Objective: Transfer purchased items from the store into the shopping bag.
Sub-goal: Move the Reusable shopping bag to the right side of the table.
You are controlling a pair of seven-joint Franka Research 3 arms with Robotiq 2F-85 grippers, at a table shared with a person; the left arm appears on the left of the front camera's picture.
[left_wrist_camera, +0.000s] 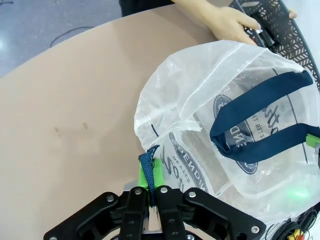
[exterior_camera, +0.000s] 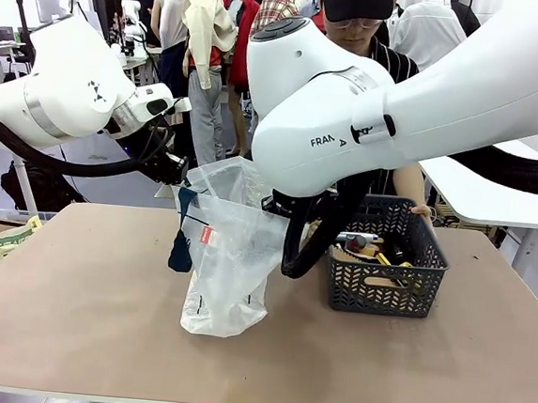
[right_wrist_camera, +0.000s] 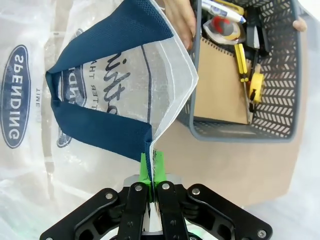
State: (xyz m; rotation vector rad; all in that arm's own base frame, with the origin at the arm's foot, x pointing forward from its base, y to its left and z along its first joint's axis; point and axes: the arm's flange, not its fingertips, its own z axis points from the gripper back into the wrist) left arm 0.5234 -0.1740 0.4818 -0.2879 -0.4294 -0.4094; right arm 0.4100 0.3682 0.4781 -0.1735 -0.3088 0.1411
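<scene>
The shopping bag, translucent white with dark blue handles, hangs open over the table's middle, held up between both arms. My left gripper is shut on the blue trim at one side of the bag's mouth, and it also shows at the bag's left edge. My right gripper is shut on the blue trim at the opposite side. The purchased items lie in a dark grey basket right of the bag, among them a brown pad, yellow pieces and a tape roll. A person's hand rests at the basket's rim.
The person stands at the far side behind the basket, a second hand on its far rim. A cardboard box sits off the table's left edge. Bare tabletop lies in front and to the left of the bag.
</scene>
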